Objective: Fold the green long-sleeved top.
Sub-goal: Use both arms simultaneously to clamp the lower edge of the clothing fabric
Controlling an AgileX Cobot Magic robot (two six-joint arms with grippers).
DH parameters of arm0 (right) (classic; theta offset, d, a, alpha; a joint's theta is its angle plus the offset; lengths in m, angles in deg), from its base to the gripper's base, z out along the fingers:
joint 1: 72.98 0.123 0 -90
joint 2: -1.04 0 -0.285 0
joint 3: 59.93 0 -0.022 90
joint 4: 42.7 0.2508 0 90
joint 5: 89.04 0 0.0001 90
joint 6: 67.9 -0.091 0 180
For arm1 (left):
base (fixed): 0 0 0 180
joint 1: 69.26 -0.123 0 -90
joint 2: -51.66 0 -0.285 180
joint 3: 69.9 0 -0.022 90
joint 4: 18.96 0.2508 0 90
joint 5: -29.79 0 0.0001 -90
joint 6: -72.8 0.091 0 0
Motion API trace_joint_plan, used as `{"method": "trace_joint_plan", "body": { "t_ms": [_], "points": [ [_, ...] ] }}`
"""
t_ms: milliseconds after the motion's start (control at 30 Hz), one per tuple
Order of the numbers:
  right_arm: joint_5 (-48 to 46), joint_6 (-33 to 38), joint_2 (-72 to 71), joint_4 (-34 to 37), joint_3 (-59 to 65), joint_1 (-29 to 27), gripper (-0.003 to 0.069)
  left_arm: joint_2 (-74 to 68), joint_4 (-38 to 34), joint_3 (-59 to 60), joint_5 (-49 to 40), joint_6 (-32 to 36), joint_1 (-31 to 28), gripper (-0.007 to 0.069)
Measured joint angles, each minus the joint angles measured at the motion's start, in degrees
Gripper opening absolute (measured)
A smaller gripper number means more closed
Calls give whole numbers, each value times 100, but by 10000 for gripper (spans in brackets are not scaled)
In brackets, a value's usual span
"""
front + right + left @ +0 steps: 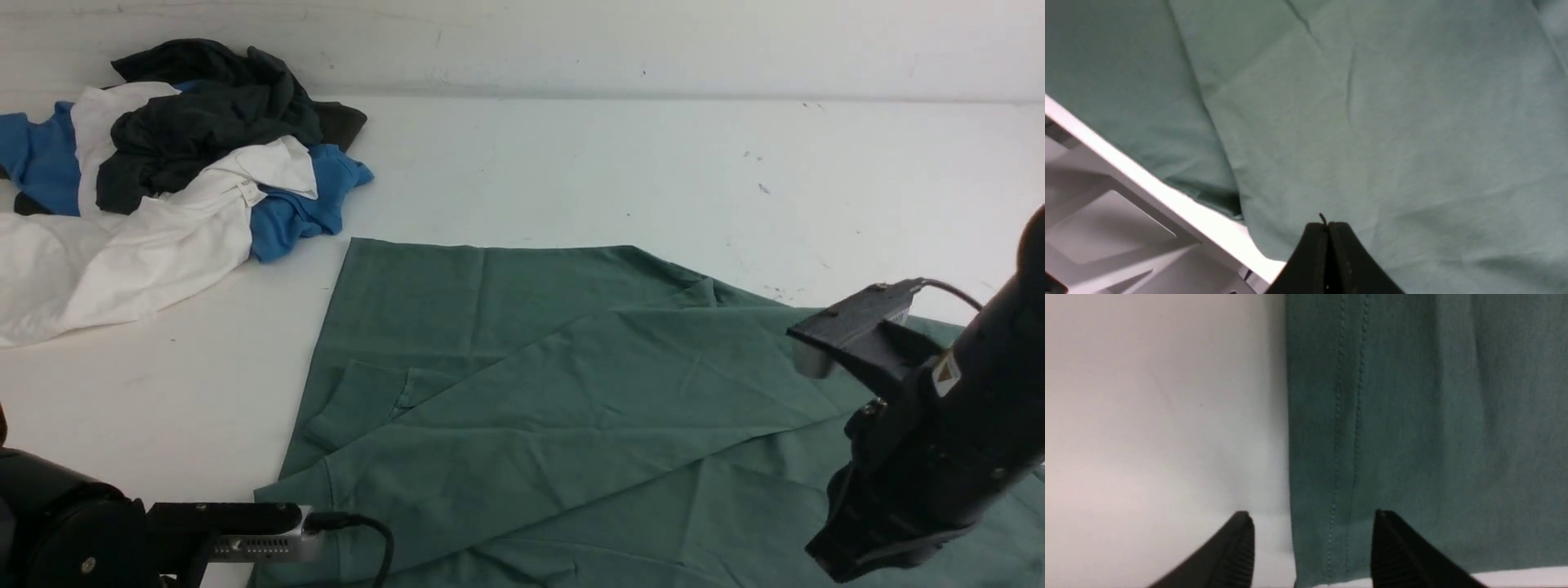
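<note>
White cotton, crumpled and soft, lies at the far left of the pale table (857, 188) as a long bunched garment (180, 237), one end spreading over the tabletop. Around and behind it, bright blue cloth (302, 200) shows in several places, and a dark grey, heavily rumpled garment (204, 122) rests on top of the heap, near the white wall (522, 45).

In the near left corner is the black left arm (90, 523), with a silver-and-black camera (253, 535) and a dark cable at its wrist. Its black two-fingered left gripper (1312, 531) stands wide, the fingertips well apart. In the left wrist view, a double-stitched hem of green cloth runs in the space between them; whether either finger touches it, I cannot tell.

The large muted-green cotton long-sleeved top (571, 425) covers the middle of the table and reaches to the right, beyond the heap. It lies in uneven layers: a flat panel at the far side, a short cuffed piece near its left edge, and a broad diagonal swath across the centre, with creases running through it.

On the right, the black right arm (947, 433) reaches in over the top. Its slim black right gripper (1327, 237) is narrow, with both fingertips pressed together, near the edge of the green cloth in the right wrist view.
</note>
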State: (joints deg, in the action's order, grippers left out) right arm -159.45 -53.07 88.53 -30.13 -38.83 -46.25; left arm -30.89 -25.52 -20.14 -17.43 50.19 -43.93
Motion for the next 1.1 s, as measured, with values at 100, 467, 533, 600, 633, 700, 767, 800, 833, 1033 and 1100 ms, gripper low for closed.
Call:
{"method": "trace_joint_plan", "body": {
  "t_ms": [100, 467, 533, 600, 633, 700, 767, 800, 833, 1033, 1100],
  "points": [
    [0, -105, 0, -173, 0, 137, -10, -126, 1, 4, 41, -60, 0, 433],
    [0, -251, -2, -309, 0, 166, -10, -532, -275, -22, 69, 158, 0, 182],
    [5, -227, -6, -289, 25, 166, -10, -532, -315, -30, 63, 302, 0, 64],
    [25, -92, -21, -269, 108, 166, -10, -532, -323, -29, 43, 381, 0, 27],
    [25, -45, -27, -262, 139, 173, -10, -532, -323, -29, 32, 393, 0, 25],
    [44, 321, -113, -229, 465, 262, -10, -458, -291, -29, -58, 419, 0, 17],
    [44, 500, -181, -188, 731, 382, -10, -341, -272, -29, -120, 425, 0, 17],
    [44, 520, -187, -174, 762, 398, -10, -328, -267, -29, -127, 425, 0, 17],
    [44, 674, -222, -110, 1004, 569, -8, -232, -265, -23, -150, 425, 0, 17],
    [478, 849, -266, -1, 1591, 1464, 29, 59, -265, -11, -287, 425, 0, 17],
    [883, 868, -266, -36, 1717, 1874, 86, 163, -263, -11, -342, 425, 0, 17]
  ]
}}
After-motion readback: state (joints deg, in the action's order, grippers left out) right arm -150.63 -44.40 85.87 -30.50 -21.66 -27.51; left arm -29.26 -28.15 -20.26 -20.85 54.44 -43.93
